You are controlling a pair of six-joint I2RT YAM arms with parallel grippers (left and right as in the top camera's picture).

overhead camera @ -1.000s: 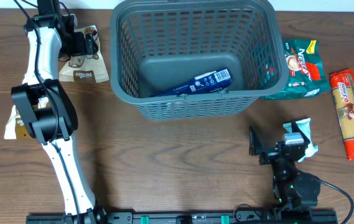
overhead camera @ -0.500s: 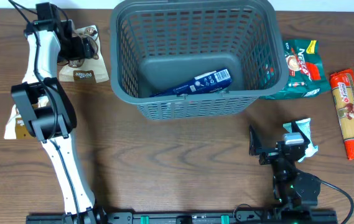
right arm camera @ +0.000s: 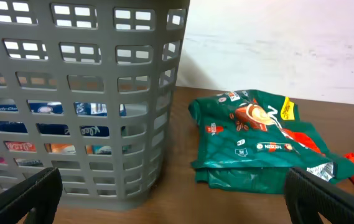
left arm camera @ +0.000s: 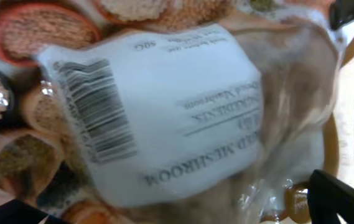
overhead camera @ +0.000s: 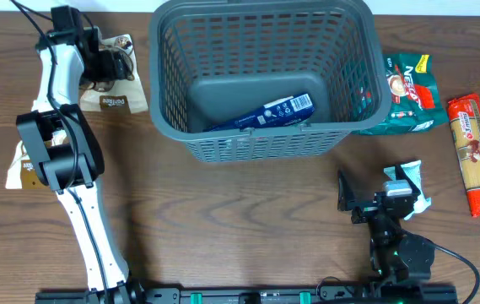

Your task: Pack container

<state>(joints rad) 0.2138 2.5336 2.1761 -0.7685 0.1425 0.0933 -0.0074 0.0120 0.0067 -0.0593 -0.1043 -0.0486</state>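
overhead: container (overhead camera: 256, 145) far centre of surface, blue packet (overhead camera: 269, 114) inside; left end effector (overhead camera: 109, 61) far left, low over mushroom packet (overhead camera: 115, 97), long axis near-far; container just right of it; left arm nearer | left wrist: mushroom packet (left arm camera: 177, 112) fills view between wide jaws, contact unclear | right wrist: right end effector (right arm camera: 173, 180) wide, empty; container (right arm camera: 71, 93) left, green coffee packet (right arm camera: 251, 143) right

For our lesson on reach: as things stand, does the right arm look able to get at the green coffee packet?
Probably yes. The green coffee packet lies uncovered beside the basket, and nothing stands between it and the open right gripper in the wrist view.
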